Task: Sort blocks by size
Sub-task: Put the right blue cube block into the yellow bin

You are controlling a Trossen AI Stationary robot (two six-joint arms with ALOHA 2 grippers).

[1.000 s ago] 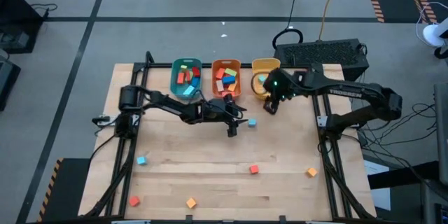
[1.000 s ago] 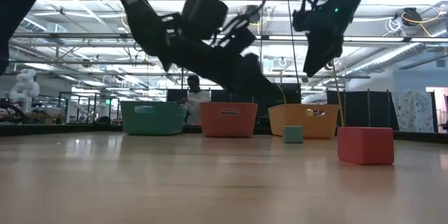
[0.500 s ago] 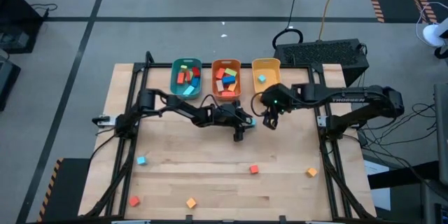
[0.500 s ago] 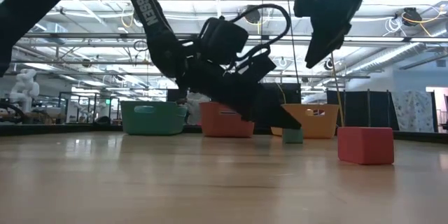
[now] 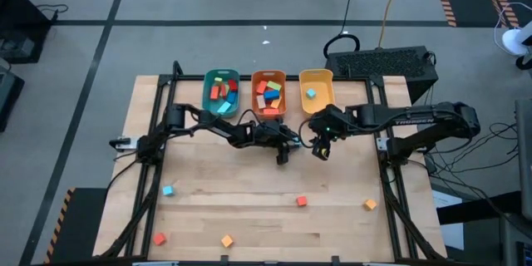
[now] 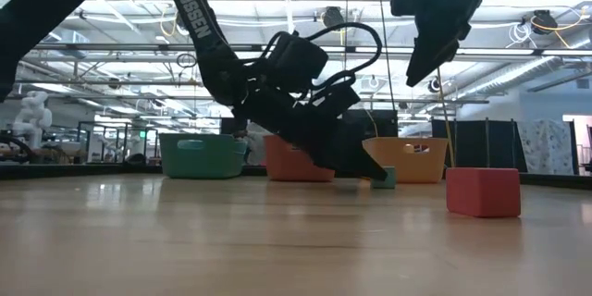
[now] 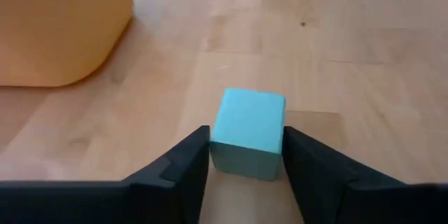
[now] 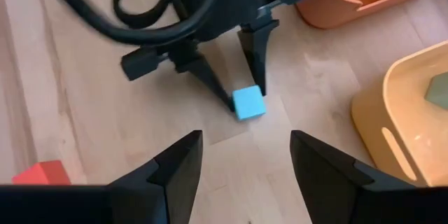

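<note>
table: wooden top; three bins in a row along the far edge.
bins: teal bin, orange bin, yellow bin; each holds blocks.
right gripper: raised above the table in front of the yellow bin, fingers spread, holding nothing.
left gripper: low at the table, in front of the orange bin; fingers either side of the blue cube, closing in, firm grip not confirmed.
blue cube: flat on the table between the left fingertips, near the yellow bin; a cube, no long axis; one face toward the wrist.
loose blocks: red cube and others scattered across the near table.
</note>
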